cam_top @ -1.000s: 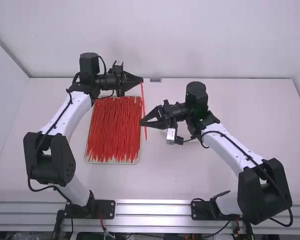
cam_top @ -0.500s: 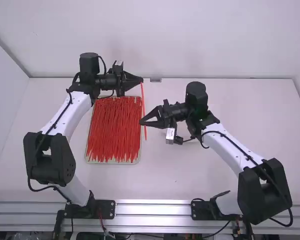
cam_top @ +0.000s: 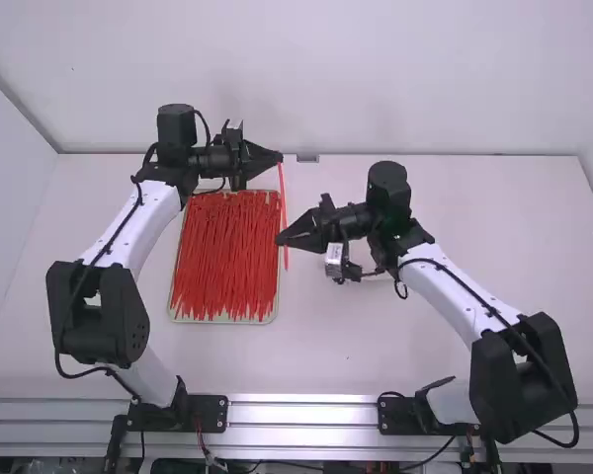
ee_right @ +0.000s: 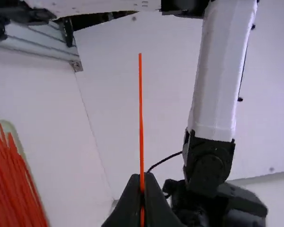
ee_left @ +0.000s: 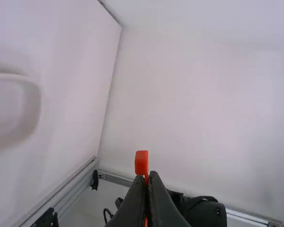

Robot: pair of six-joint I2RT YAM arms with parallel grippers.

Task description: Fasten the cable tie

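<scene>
One red cable tie (cam_top: 283, 209) hangs between the two grippers, beside the right edge of the tray. My left gripper (cam_top: 275, 156) is shut on its top end by the back edge of the table; in the left wrist view the tie's head (ee_left: 141, 163) sticks out above the closed gripper (ee_left: 147, 176). Lower on the strap, my right gripper (cam_top: 282, 238) is shut on it from the right. The right wrist view shows the thin strap (ee_right: 140, 118) running straight out from the closed gripper (ee_right: 141, 177).
A flat tray (cam_top: 222, 319) holds a thick pile of red cable ties (cam_top: 227, 252) left of centre, also seen as red ties (ee_right: 9, 189) in the right wrist view. The left arm (ee_right: 217, 94) stands to the left of the strap. The table's right half is bare but for a white dish under the right arm.
My right gripper has closed on the strap, and the tie's lower end has risen a little. The left arm has kept still.
</scene>
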